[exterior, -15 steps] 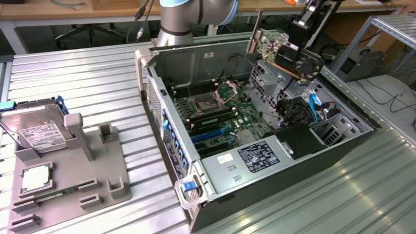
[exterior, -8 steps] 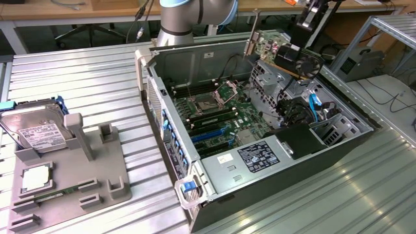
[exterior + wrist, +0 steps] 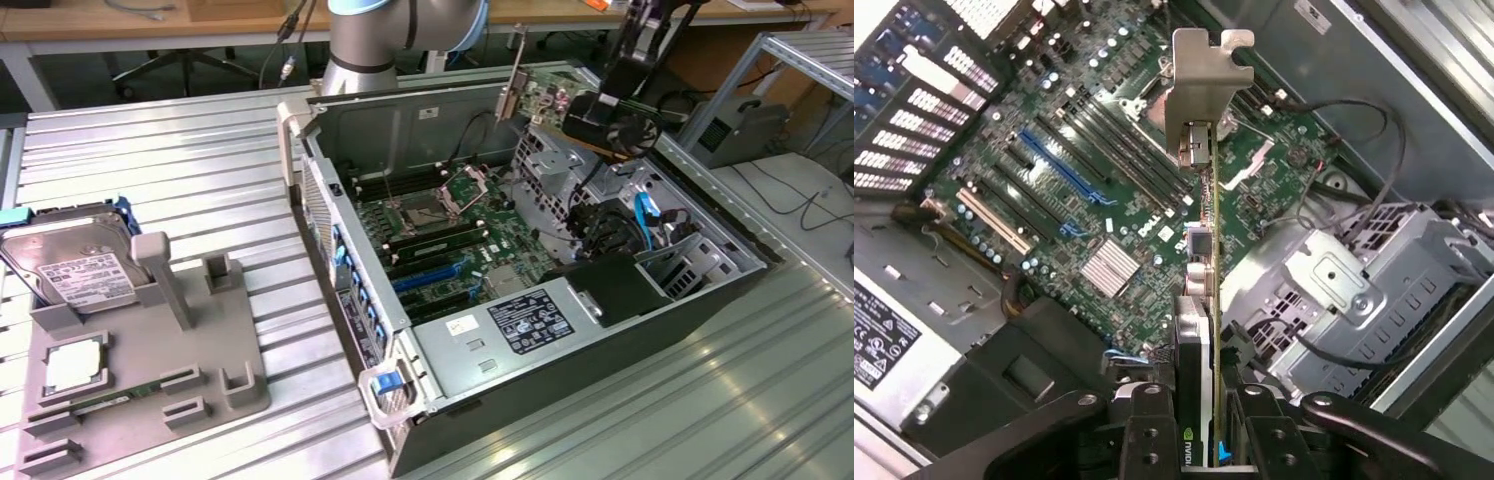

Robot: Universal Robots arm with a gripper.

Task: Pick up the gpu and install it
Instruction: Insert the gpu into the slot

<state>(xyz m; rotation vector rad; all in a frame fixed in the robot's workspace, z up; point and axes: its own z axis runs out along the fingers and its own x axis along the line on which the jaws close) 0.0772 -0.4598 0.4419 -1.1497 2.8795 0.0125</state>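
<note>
The gpu (image 3: pixel 545 100) hangs edge-down over the open computer case (image 3: pixel 350 300), with its silver bracket (image 3: pixel 506 82) at the end towards the case's rear wall. My gripper (image 3: pixel 607 112) is shut on the card's other end. In the wrist view the gpu (image 3: pixel 1199 250) shows edge-on between my fingers (image 3: pixel 1149 430), its bracket (image 3: pixel 1199 90) farthest from the camera. Below it lies the green motherboard (image 3: pixel 1064 220) with a long blue slot (image 3: pixel 1059 165). The card is well above the board and touches nothing.
A silver drive cage (image 3: pixel 601 185) and loose cables stand beside the card inside the case. The power supply (image 3: pixel 534 318) fills the case's near end. On the exterior view's left a grey fixture (image 3: pixel 200 350) holds a hard drive (image 3: pixel 74 265) and a memory stick (image 3: pixel 114 397).
</note>
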